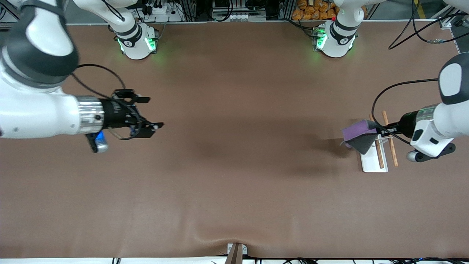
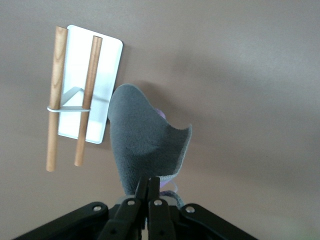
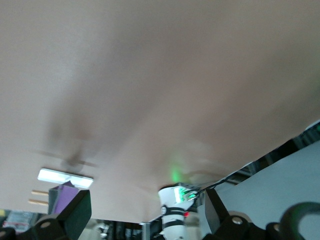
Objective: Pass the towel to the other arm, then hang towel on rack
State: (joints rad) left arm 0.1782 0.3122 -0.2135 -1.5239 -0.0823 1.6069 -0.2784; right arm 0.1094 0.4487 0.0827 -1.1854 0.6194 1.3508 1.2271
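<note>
Rack point(image 1: 374, 158) (white base), left hand point(image 1: 381, 129) grasping towel point(image 1: 358, 135) over it, right hand point(image 1: 151, 113) released, moving away.

High front camera looks down across the whole table point(image 1: 234, 190), arm bases along the frame's top. Left wrist camera sits close above the rack point(image 2: 90, 82) and towel point(image 2: 145, 145); right wrist camera sees both distantly, lower left

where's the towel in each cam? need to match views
Front view: towel hangs from the left gripper, over the rack.
Left wrist view: grey face, pinched at the fingertips.
Right wrist view: small purple patch at the edge.
Shared landmark: the rack.
</note>
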